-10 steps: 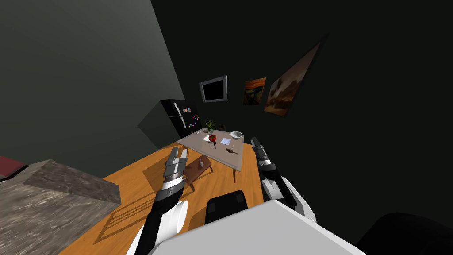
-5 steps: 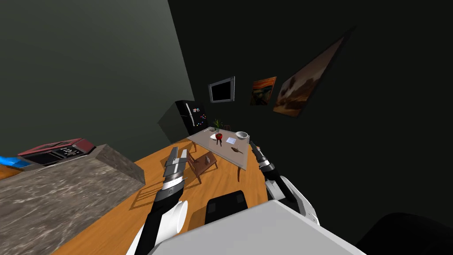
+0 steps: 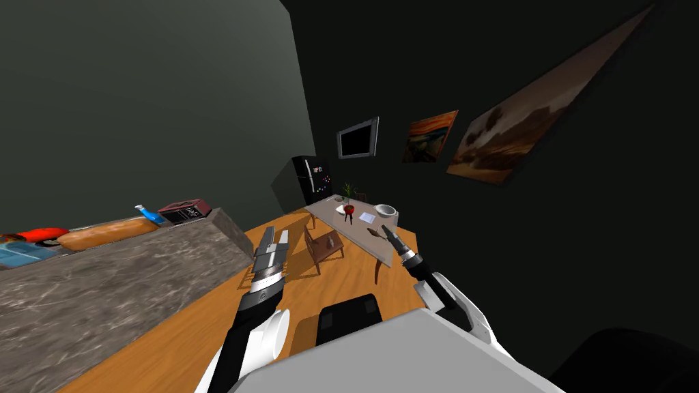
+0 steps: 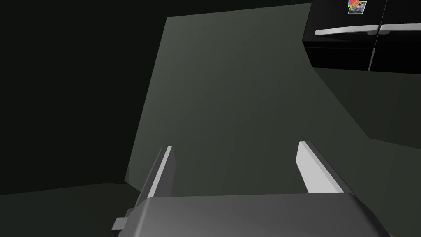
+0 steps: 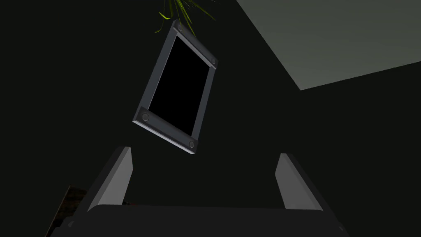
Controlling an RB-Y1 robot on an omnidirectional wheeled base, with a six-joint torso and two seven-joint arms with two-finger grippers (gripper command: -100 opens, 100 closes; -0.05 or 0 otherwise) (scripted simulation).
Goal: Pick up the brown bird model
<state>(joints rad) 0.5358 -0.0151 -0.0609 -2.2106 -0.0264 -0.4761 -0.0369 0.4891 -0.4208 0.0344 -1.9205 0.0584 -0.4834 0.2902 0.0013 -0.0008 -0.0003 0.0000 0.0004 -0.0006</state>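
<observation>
The brown bird model (image 3: 373,233) lies small on the near part of a grey table (image 3: 333,209) far ahead, right of centre in the head view. My right gripper (image 3: 386,231) is raised in front of me, its tip lining up just right of the bird in that view but well short of the table. In the right wrist view the right gripper (image 5: 204,152) stands open and holds nothing. My left gripper (image 3: 274,239) is held out over the wooden floor; in the left wrist view the left gripper (image 4: 234,146) is open and holds nothing.
The table also bears a red object (image 3: 349,209), a white bowl (image 3: 386,209), a sheet of paper (image 3: 366,217) and a plant (image 3: 349,190). A wooden chair (image 3: 326,244) stands at its near side. A stone counter (image 3: 102,280) runs along my left. A black fridge (image 3: 314,179) stands behind.
My view has swung left: the table and bird sit further right, and more of the counter with its items shows. My left arm keeps its pose; my right gripper's tip sits a little lower and further left in view.
</observation>
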